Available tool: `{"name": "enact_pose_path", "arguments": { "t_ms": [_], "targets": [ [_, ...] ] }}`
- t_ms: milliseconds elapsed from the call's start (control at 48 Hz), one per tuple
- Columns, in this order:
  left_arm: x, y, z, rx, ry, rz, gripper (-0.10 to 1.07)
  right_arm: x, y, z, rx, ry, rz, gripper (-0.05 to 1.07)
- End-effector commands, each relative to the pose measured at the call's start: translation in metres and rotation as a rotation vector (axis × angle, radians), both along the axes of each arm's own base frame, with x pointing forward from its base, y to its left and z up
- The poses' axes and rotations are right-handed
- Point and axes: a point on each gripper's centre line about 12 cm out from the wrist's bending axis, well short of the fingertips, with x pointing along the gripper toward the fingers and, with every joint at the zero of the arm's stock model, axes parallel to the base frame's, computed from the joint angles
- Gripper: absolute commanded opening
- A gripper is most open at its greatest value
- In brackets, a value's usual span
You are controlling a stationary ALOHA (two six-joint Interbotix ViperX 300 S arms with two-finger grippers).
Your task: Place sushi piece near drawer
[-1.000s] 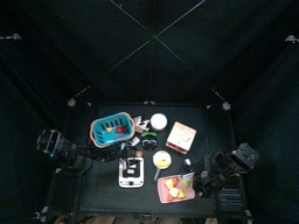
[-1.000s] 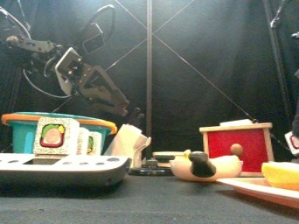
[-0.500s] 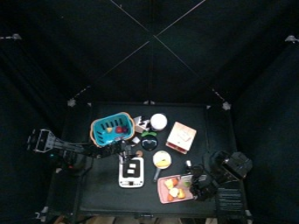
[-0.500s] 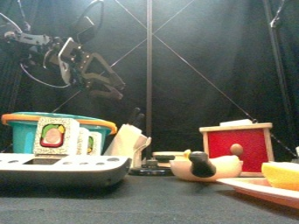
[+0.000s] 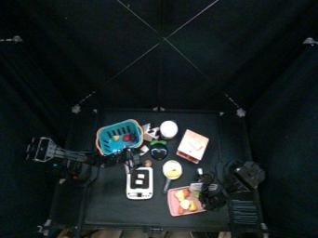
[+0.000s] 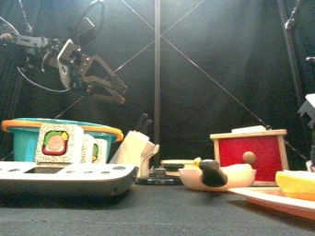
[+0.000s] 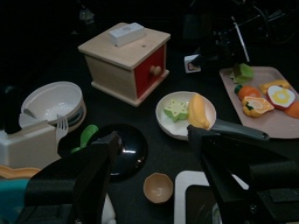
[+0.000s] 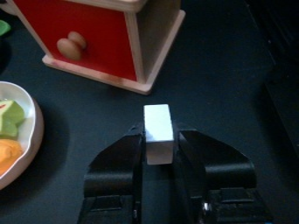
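Sushi piece [image 8: 156, 131]: white block pinched between the half-closed jaws of the right gripper [image 8: 158, 166], held above bare table just beside the red-fronted wooden drawer [image 8: 111, 35]; set-down still outstanding.

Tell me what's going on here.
The right gripper is shut on a small white sushi piece and holds it over the bare table, just in front of the red-fronted box with a knob. The piece is not set down yet. The left gripper hangs raised over the table's left side, jaws open and empty, taking no part.
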Motion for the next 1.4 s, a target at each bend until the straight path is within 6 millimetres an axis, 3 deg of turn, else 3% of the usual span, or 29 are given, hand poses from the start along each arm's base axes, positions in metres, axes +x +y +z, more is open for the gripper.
{"name": "enact_pose_path", "arguments": {
  "t_ms": [0,521,896,1375],
  "targets": [
    [0.002,0.001,0.006,0.002,-0.024,0.004,0.97,0.000,0.002,0.002,0.031,-0.025,-0.030,0.48],
    [0.000,0.002,0.003,0.001,-0.015,0.008,0.97,-0.006,0.002,-0.005,0.037,0.006,-0.063,0.50],
    [-0.001,0.001,0.002,-0.001,-0.009,0.005,0.97,-0.004,0.005,-0.005,0.050,0.002,-0.053,0.78],
    [-0.001,0.001,0.001,-0.001,-0.005,0.006,0.97,-0.001,0.005,0.006,0.052,-0.023,-0.046,0.79]
  ]
}}
